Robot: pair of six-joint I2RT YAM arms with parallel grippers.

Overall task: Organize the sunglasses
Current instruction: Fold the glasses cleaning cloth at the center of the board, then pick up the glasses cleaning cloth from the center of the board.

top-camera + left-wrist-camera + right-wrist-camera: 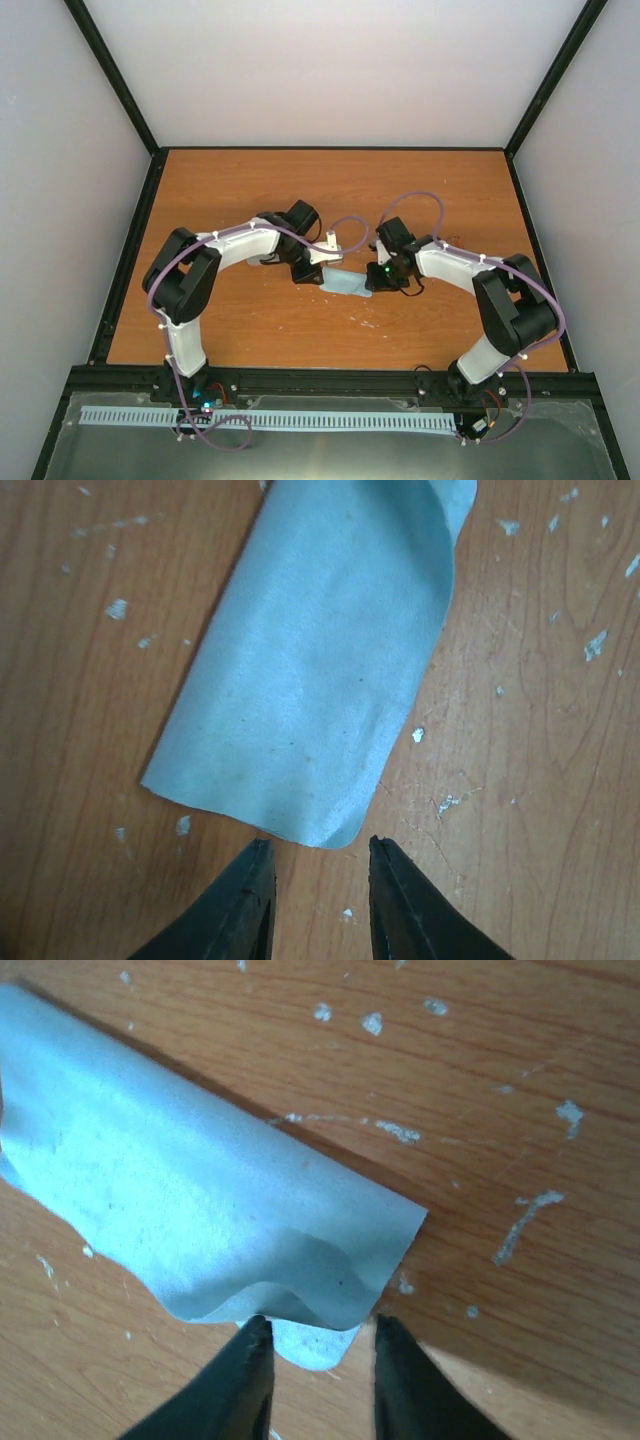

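Note:
A light blue cloth [345, 281] lies folded over on the wooden table between my two grippers. No sunglasses show in any view, and no pink case shows. My left gripper [320, 852] is open and empty, with the cloth's [320, 660] rounded near corner just ahead of its tips. My right gripper [318, 1328] is open, and the cloth's [200, 1200] curled double edge lies right at its tips, partly between them. In the top view the left gripper [318, 277] is at the cloth's left end and the right gripper [372, 280] at its right end.
The wooden table [250, 190] has a black frame rail [128, 250] along its left, right and far sides, with pale walls behind. Purple cables [410, 198] loop over both arms. White flecks [117, 608] mark the wood.

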